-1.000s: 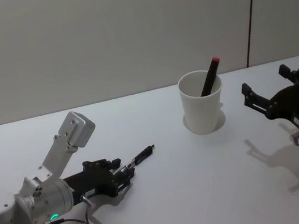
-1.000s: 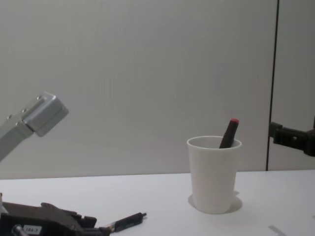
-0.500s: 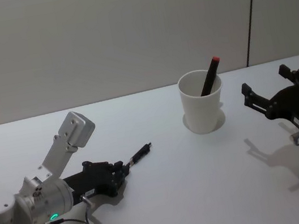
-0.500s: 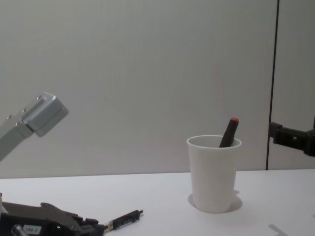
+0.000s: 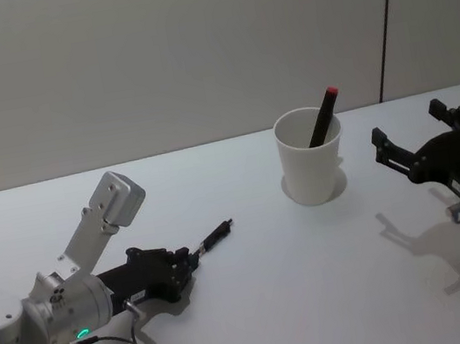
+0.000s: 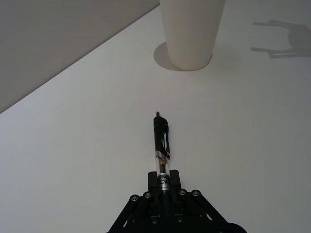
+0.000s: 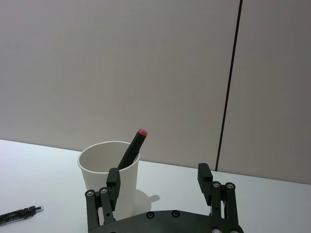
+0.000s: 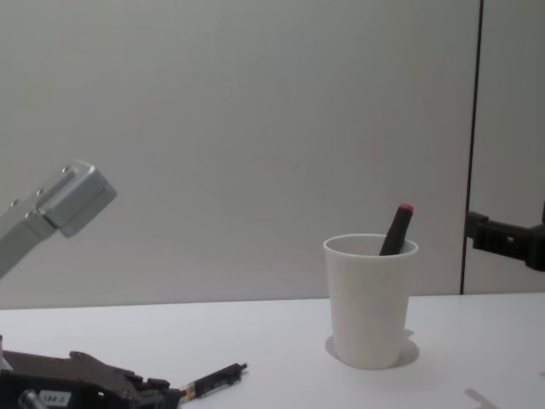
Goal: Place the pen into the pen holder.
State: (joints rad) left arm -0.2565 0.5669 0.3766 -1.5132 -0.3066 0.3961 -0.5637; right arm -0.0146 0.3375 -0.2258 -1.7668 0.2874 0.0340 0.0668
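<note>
The left pincer (image 5: 187, 264) lies low at the near left of the white tabletop (image 5: 319, 281), clenched on the writing-end half of the pen (image 5: 214, 237). In the left wrist view the two fingertips of the left pincer (image 6: 164, 183) close on the pen's clear barrel section, and the rest of the pen (image 6: 161, 141), black with a clip, sticks straight out ahead of them toward the pen holder (image 6: 192, 34). The pen sits very low over the tabletop; whether its tip touches the surface I cannot tell. From the chest camera the pen (image 8: 213, 381) shows just beyond the left pincer (image 8: 169, 394), well apart from the pen holder (image 8: 369, 302).

The pen holder (image 5: 312, 158), a plain white paper cup with a rolled rim, stands upright toward the far right of the tabletop, near the grey wall (image 5: 150, 62). A red-capped marker (image 5: 324, 116) leans inside it, its red end above the rim.

The right pincer (image 5: 406, 125) hangs above the tabletop to the right of the pen holder, released, its fingers spread wide with nothing between them. The right wrist view looks through the right pincer (image 7: 159, 174) at the pen holder (image 7: 95, 170) and the red-capped marker (image 7: 132, 148).
</note>
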